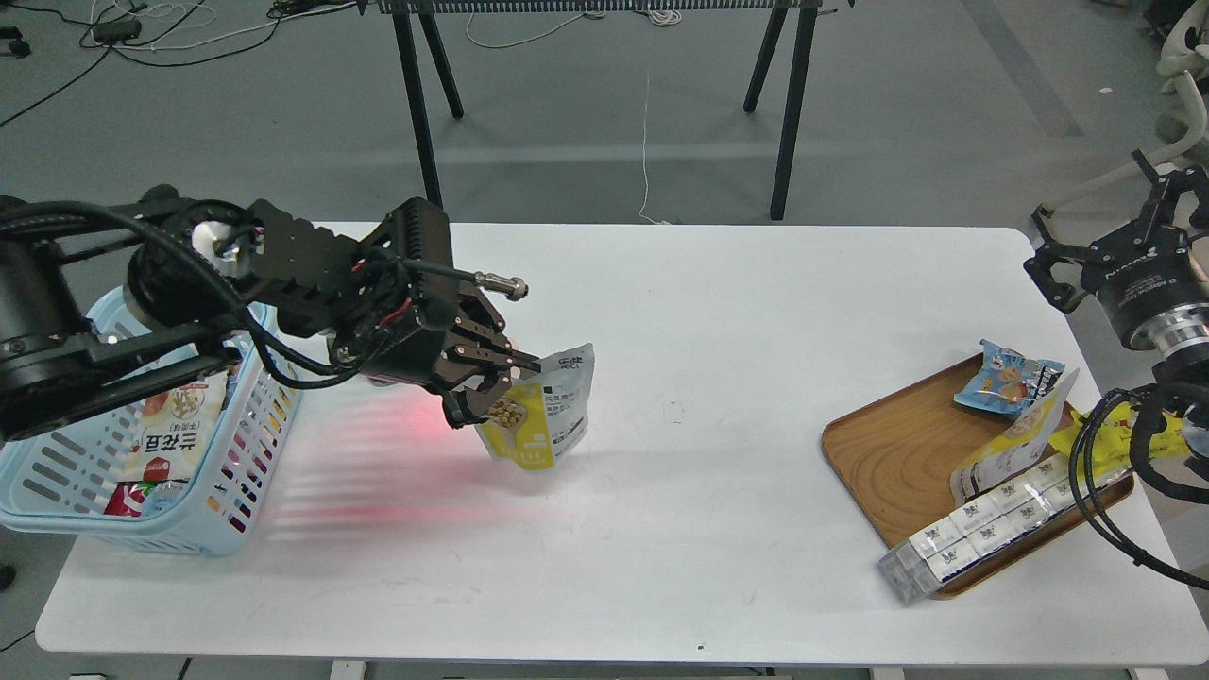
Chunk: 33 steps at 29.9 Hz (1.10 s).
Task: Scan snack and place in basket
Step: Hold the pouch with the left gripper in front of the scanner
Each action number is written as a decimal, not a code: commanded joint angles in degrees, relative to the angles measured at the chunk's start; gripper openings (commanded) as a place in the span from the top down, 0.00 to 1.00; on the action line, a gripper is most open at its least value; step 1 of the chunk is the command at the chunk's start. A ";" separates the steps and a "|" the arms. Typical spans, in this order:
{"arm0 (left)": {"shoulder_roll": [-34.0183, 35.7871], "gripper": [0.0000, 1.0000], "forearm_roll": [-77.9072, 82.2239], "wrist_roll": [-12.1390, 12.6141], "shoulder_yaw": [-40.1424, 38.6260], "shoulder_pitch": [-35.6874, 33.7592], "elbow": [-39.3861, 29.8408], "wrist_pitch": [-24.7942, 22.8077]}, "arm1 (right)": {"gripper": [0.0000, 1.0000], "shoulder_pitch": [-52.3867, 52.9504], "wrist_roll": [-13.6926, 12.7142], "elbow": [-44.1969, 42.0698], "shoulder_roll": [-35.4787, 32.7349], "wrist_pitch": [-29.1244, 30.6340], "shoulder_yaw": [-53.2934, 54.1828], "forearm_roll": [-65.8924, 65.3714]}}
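My left gripper is shut on the snack, a yellow-and-white pouch with a round picture of beige balls, and holds it tilted above the white table. The light blue basket stands at the table's left end, to the left of the held snack, with other packets inside. Red light falls on the table between the snack and the basket. My right gripper is open and empty above the table's far right edge.
A brown wooden tray at the right holds a small blue packet, a yellow-white pouch, a bright yellow packet and a row of white boxes. Black stand legs rise behind the table.
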 commanded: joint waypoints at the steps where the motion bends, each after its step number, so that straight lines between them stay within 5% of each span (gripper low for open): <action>1: 2.56 0.99 0.00 -0.78 0.05 1.03 0.17 0.09 | 0.01 0.09 0.00 0.01 0.00 0.00 0.06 -0.12; 33: 8.37 0.98 0.00 -1.09 0.49 1.21 -0.01 -0.08 | 0.01 0.70 0.00 0.27 -0.09 0.00 0.06 -0.29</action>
